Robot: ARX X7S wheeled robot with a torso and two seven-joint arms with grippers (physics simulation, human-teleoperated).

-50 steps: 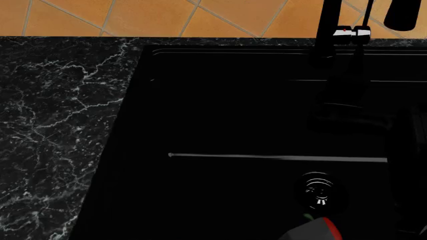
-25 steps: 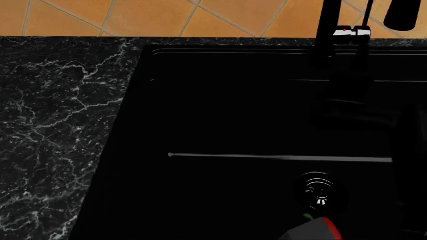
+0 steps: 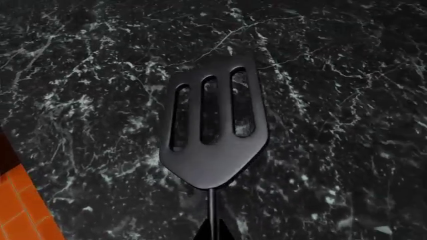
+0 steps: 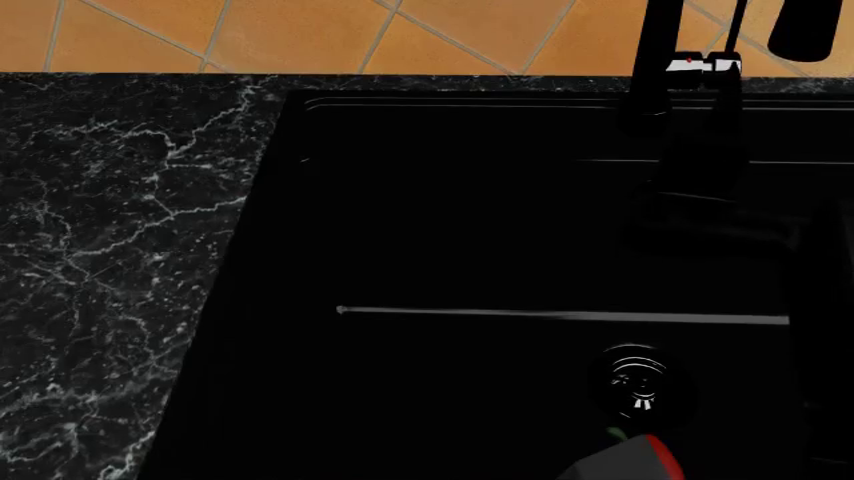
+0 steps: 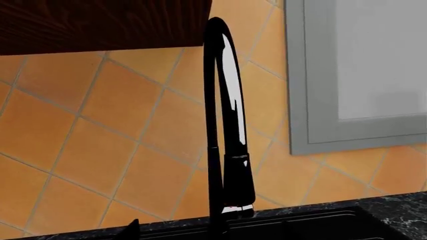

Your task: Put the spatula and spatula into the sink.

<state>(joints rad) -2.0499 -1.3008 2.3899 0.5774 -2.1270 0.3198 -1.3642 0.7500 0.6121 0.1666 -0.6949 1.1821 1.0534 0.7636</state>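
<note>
Held in left gripper above black marble counter [image 3: 347,100]: dark slotted spatula [image 3: 213,130]; red and grey object in sink [image 4: 441,220]; jaws' state unclear, right arm.

Flat, dim simulator light and sharp focus throughout; the sink [image 4: 507,250] reads near-black, while a bright glare streak runs down the faucet [image 5: 227,100]

1 black slotted spatula [image 3: 212,135], 1 sink [image 4: 467,240], 1 faucet [image 5: 225,130], 1 drain [image 4: 637,378].
</note>
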